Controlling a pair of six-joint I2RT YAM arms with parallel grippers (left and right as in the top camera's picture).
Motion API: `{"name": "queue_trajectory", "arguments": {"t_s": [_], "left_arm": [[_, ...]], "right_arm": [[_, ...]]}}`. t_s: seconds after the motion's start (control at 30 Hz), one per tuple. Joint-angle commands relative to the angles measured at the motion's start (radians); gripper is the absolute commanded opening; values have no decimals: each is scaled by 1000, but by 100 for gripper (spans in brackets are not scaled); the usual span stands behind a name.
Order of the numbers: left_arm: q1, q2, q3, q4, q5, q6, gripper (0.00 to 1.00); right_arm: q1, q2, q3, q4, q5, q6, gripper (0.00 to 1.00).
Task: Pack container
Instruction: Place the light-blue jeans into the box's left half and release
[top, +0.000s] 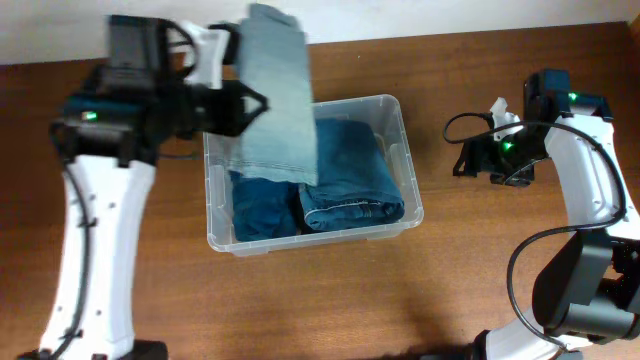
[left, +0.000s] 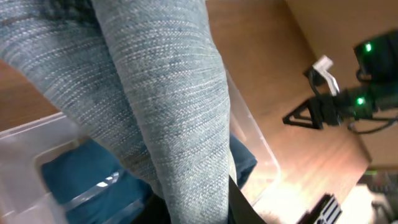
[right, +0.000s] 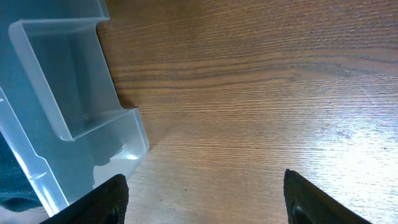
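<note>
The clear container (top: 392, 130) sits on the wooden counter (top: 450, 280) near the middle of the overhead view, between the two arms. Inside it lie folded dark blue clothes: one bundle (top: 350, 170) fills the right part, and a second bundle (top: 262, 205) lies beside it at the front left. Both stay below the rim.

The left end effector (top: 250, 103) is over the container's back left corner, clenched on a light grey-blue cloth (top: 275, 90). The cloth hangs in a long folded panel from beyond the back rim and across the left part of the container, and its lower edge covers part of the dark clothes. In the left wrist view the same cloth (left: 161, 93) fills the middle and upper left of the frame. The exact spot where the fingers pinch it is mostly hidden by the fabric, so the hold seems firm rather than plainly shown. Under the cloth, that view shows the clear wall of the container (left: 249, 130) and a patch of dark blue fabric (left: 81, 174).

The right end effector (top: 465, 158) is to the right of the container, apart from it and pointing toward its right wall. In the right wrist view its two black fingertips stand wide apart at the bottom corners. The right end effector (right: 205, 199) is released, with only bare counter (right: 249, 81) between the tips. The corner and moulded handle recess of the container (right: 68, 81) lie at the left of that view, close to the left fingertip.
</note>
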Motion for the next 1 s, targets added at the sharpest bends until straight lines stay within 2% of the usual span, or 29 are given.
{"name": "queue_trajectory", "arguments": {"t_s": [0.0,0.1,0.23,0.37,0.5,0.63,0.8,0.97], "left_arm": [[-85,52,13,52,-46,-115,0],[-144,109,13,76,-120,-279,0],[-171,162,11,32,-133,-410,1],[-170,187,-56,-3,-166,-414,1],[-170,188,-216,14,-174,-413,1],[-167,187,-309,1,-274,-397,0],[-155,183,-312,-28,-341,-375,1],[-84,180,-312,-90,-431,-322,1]], "right_arm": [[-3,-34,2,-3,1,0,73],[-3,-34,2,-3,1,0,73],[-3,-34,2,-6,2,0,73],[-3,-34,2,-6,2,0,73],[-3,-34,2,-6,2,0,73],[-3,-34,2,-6,2,0,73],[-3,-34,2,-7,2,0,73],[-3,-34,2,-6,2,0,73]]}}
